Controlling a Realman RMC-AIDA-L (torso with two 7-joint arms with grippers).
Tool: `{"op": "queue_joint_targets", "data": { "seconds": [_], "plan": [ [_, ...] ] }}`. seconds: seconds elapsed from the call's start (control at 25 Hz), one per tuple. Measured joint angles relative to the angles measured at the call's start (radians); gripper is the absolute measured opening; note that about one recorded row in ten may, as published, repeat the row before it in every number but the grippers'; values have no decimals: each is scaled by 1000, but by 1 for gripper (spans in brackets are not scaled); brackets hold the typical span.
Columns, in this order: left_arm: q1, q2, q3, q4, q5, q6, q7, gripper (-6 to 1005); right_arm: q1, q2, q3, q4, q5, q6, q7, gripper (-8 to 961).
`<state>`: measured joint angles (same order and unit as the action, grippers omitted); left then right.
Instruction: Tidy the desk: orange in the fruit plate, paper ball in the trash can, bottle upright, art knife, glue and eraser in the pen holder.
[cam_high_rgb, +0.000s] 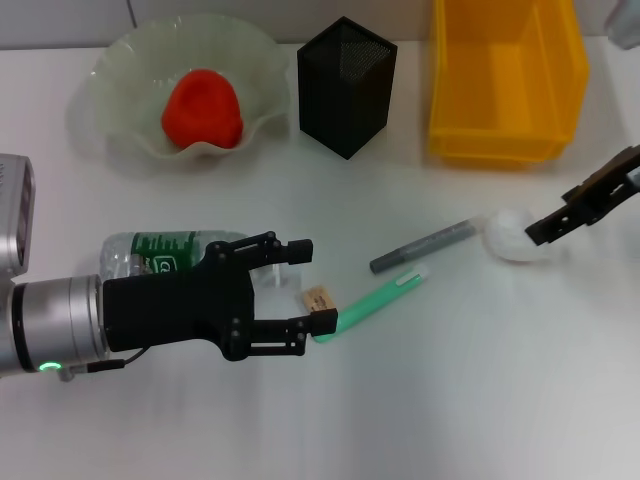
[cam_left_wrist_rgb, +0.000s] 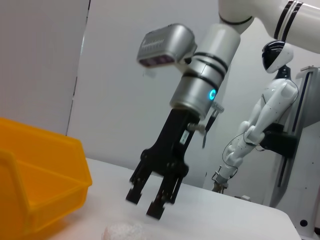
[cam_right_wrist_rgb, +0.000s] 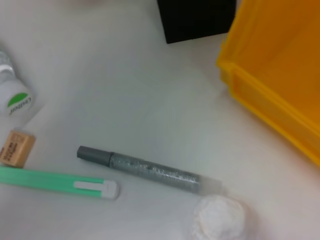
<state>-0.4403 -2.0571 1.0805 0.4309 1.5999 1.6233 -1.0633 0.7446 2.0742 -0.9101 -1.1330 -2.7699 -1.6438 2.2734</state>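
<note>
White paper ball (cam_high_rgb: 515, 236) lies on the right near the yellow bin (cam_high_rgb: 505, 80), my right gripper (cam_high_rgb: 545, 232) open and empty over it; an off-centre close squeezes it sideways toward the glue stick (cam_high_rgb: 425, 246).

One orange (cam_high_rgb: 203, 108) sits in one fruit plate (cam_high_rgb: 120, 70), and there is one black mesh pen holder (cam_high_rgb: 346, 86) and one yellow bin (cam_high_rgb: 505, 75). On the desk (cam_high_rgb: 450, 400) lie one bottle (cam_high_rgb: 170, 255), one paper ball (cam_high_rgb: 510, 235), one eraser (cam_high_rgb: 316, 298), one green art knife (cam_high_rgb: 375, 300) and one grey glue stick (cam_high_rgb: 425, 246). Two tools show: the left tool (cam_high_rgb: 300, 290) and the right tool (cam_high_rgb: 545, 232).
</note>
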Motion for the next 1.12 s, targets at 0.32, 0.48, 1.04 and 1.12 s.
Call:
{"op": "queue_joint_targets", "data": {
  "seconds": [0.32,0.48,1.04,1.12],
  "plan": [
    [-5,-1,0,0,0,-3,0,859,-2,4,-103,115,29,161,-4,757],
    [-6,-1,1,0,0,-3,0,860,3,4,-132,158,37,212,-11,753],
    [-8,-3,-1,6,0,-1,-1,860,0,3,-94,-58,55,55,27,579],
    [-8,-3,-1,7,-4,0,-2,860,-1,2,-73,-120,55,33,41,571]
  ]
}}
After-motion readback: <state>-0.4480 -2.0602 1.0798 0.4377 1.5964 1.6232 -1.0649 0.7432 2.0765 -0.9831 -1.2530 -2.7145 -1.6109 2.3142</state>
